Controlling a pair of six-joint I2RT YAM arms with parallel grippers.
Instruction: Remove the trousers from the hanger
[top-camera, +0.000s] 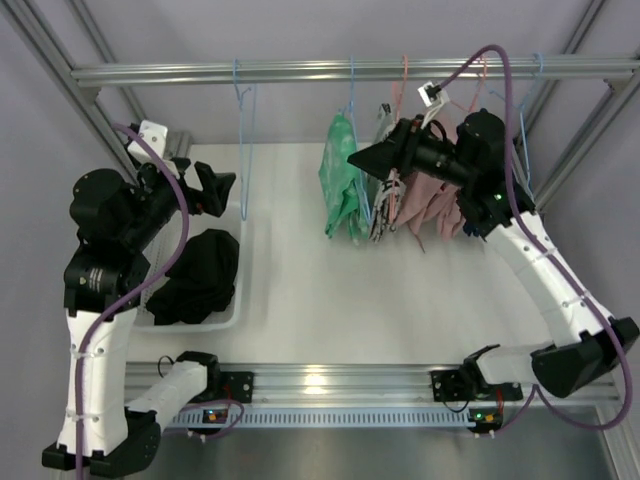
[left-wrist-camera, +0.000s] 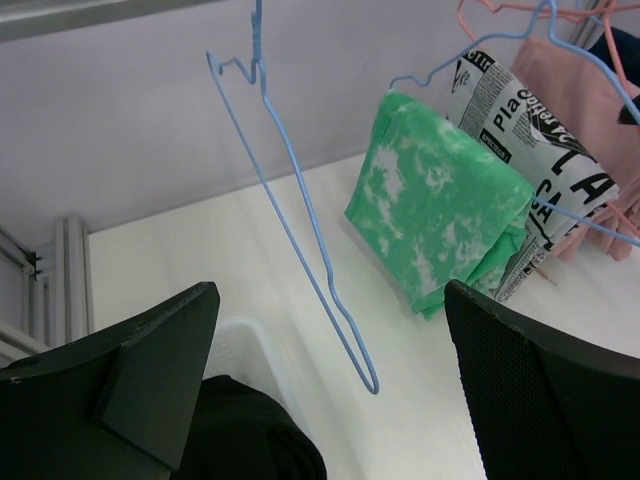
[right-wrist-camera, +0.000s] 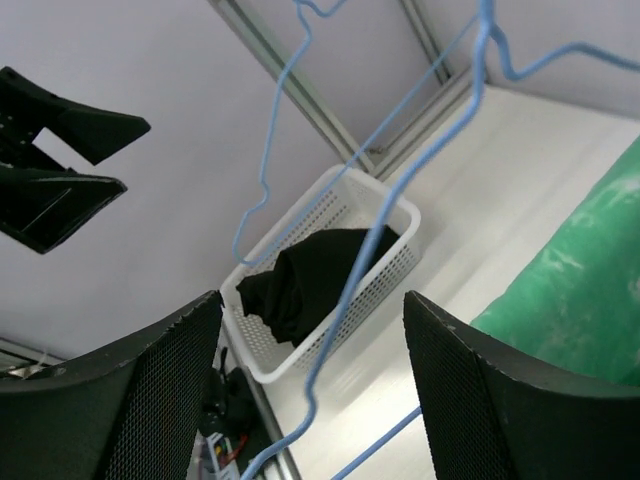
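Observation:
Green tie-dye trousers (top-camera: 342, 190) hang on a blue wire hanger (top-camera: 353, 95) from the top rail, also in the left wrist view (left-wrist-camera: 440, 210) and right wrist view (right-wrist-camera: 580, 290). My right gripper (top-camera: 362, 158) is open beside them at hanger height; a blue hanger wire (right-wrist-camera: 370, 260) runs between its jaws (right-wrist-camera: 310, 390), untouched. My left gripper (top-camera: 222, 192) is open and empty (left-wrist-camera: 330, 390) by an empty blue hanger (top-camera: 243, 150) (left-wrist-camera: 300, 230). Black trousers (top-camera: 200, 275) lie in the white basket (top-camera: 236, 300).
Newspaper-print trousers (top-camera: 385, 205) (left-wrist-camera: 540, 130) and pink trousers (top-camera: 430, 205) (left-wrist-camera: 590, 90) hang right of the green pair. The basket (right-wrist-camera: 400, 255) with black trousers (right-wrist-camera: 305, 275) stands at the table's left. Slanted frame posts (top-camera: 60, 70) flank the rail (top-camera: 300, 70).

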